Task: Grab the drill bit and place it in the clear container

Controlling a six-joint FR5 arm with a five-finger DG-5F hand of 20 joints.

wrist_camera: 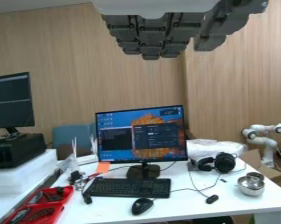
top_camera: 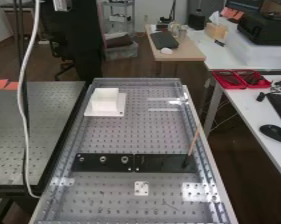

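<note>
In the high view, a slim brownish rod (top_camera: pixel 193 141) leans with its dark lower end at a black plate (top_camera: pixel 165 163) on the perforated counter (top_camera: pixel 117 195); whether it is the drill bit, and where it lies from the hand (wrist_camera: pixel 152 35), I cannot tell. A white block (top_camera: pixel 106 99) sits on the same counter, well apart from the rod. In the wrist view, the fingers extend loosely with the thumb apart, the hand open. Beyond the fingertips stands a monitor (wrist_camera: pixel 142 136); headphones (wrist_camera: pixel 224 162) and a metal bowl (wrist_camera: pixel 251 185) lie toward the thumb side, red trays (wrist_camera: pixel 43 202) toward the opposite side.
</note>
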